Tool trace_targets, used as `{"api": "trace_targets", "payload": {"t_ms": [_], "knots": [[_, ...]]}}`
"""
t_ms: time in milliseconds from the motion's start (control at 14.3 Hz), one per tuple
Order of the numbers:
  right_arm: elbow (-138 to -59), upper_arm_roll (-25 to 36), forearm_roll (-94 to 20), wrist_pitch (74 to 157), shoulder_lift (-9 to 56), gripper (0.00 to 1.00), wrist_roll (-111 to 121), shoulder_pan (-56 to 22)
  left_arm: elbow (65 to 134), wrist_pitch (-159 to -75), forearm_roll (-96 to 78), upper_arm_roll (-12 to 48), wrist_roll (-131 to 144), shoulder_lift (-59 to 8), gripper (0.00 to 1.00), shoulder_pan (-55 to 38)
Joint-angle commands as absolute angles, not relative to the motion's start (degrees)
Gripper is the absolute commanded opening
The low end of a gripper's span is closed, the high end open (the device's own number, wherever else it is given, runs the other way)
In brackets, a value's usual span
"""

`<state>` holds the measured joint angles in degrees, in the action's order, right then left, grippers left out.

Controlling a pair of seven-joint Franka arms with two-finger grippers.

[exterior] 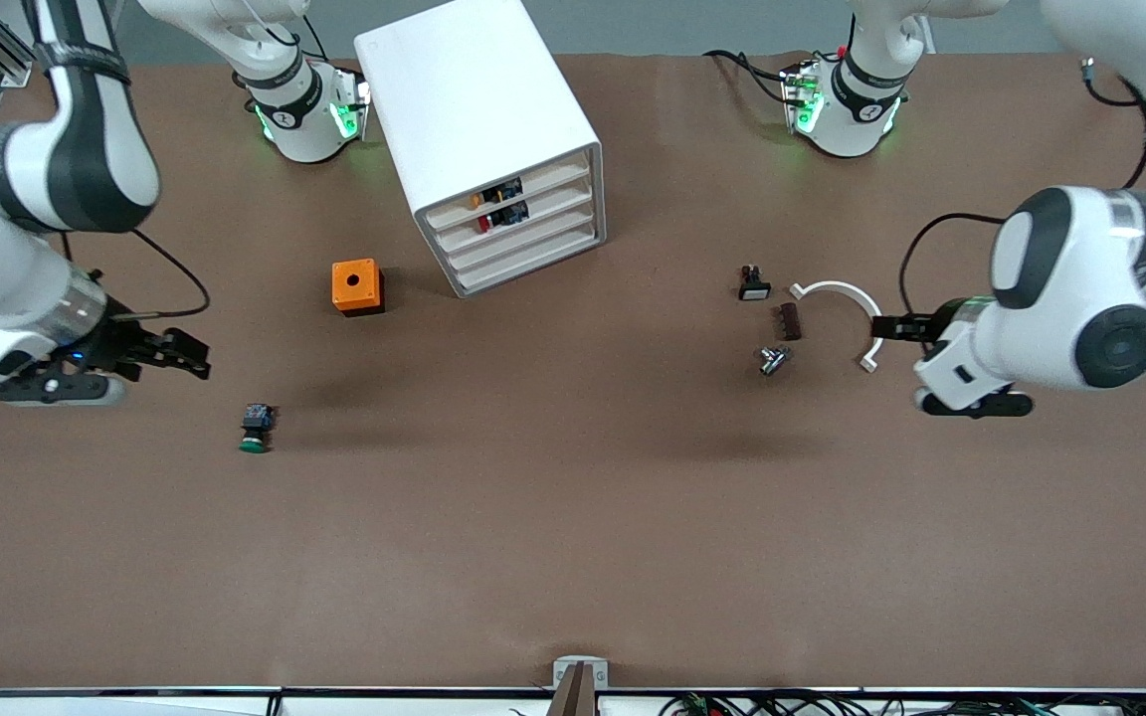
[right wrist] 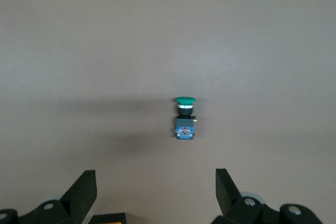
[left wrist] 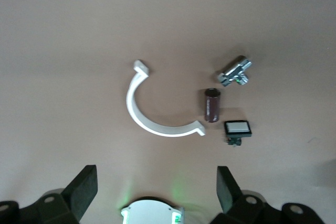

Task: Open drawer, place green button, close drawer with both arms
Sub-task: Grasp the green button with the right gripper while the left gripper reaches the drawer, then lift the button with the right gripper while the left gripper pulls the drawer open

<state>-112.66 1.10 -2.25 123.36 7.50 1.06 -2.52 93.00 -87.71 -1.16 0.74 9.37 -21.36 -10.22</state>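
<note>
Two grippers, both spread wide and empty. The right gripper (exterior: 197,355) hangs over bare table toward the right arm's end, near the button (exterior: 256,429); the right wrist view shows the button (right wrist: 184,118) lying on its side, clear of both fingers (right wrist: 84,190). The left gripper (exterior: 889,326) hovers beside a white clip (exterior: 847,308) at the left arm's end, with a small black part (exterior: 753,283), a brown cylinder (exterior: 789,321) and a metal fitting (exterior: 774,359) close by.

We see the cabinet (exterior: 478,109) standing between the arm bases, all four drawers shut; the drawer (exterior: 527,242) we want is third from the top. An orange cube (exterior: 356,286) sits just beside the cabinet.

We judge the button light, rigid, hard plastic: not fragile, but the round cap looks slick and apt to roll. Better to pinch the squarish dark body across its flat sides than the cap. The drawer should slide easily; its front edge is the likely place to hook.
</note>
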Motion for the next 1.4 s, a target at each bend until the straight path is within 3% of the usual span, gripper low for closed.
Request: {"api": "trace_targets", "payload": {"t_ms": [0,350,700,1260,1330], "knots": [[-114.1,1.1,-3.1,127.9,11.4,1.00,2.0,-4.0,91.1,-87.3,-0.6,0.7,17.1,-23.8,1.00,-14.1],[-114.1,1.2,-3.0,132.6,19.5,1.00,1.9,-2.7,88.4,-87.5,-11.2,1.8,44.9,-29.3,1.00,-20.7],[-114.0,1.2,-3.0,138.2,26.1,1.00,1.9,-0.7,83.2,-87.7,-30.6,5.3,71.2,-38.4,1.00,-20.5],[-113.7,1.2,-3.0,142.5,30.3,0.99,4.1,1.8,78.1,-90.3,-47.0,7.2,106.5,-52.5,1.00,-21.7],[-113.7,1.2,-3.0,142.4,30.3,0.75,4.4,1.8,78.0,-90.2,-47.7,7.6,110.3,-53.8,1.00,-21.9]]}}
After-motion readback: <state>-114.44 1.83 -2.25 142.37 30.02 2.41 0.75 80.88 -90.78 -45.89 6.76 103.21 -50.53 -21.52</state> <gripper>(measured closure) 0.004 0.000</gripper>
